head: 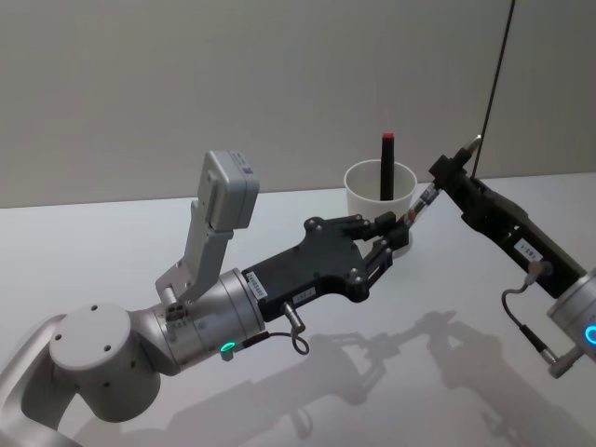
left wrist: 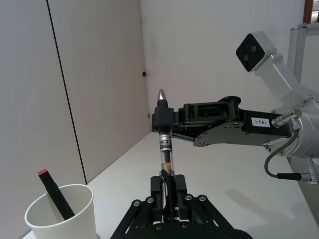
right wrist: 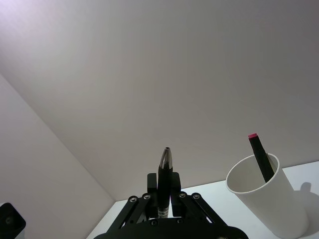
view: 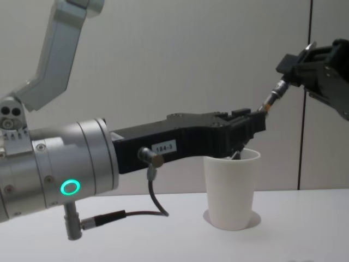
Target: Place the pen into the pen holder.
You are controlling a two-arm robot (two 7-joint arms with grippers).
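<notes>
handover stage: clear-barrelled pen [left wrist: 165, 155] held in the air beside the white paper cup [head: 379, 191], clamped at opposite ends by left gripper [left wrist: 168, 195] and right gripper [left wrist: 163, 118]; insertion remains.

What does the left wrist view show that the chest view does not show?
Only the left wrist view shows the black marker with a red cap standing inside the white paper cup, and the pen's silver tip above the right gripper.

Only the chest view shows the left arm's silver wrist with its green ring light.

Both show the clear-barrelled pen held at one end by the left gripper and at the other by the right gripper, beside the cup.
</notes>
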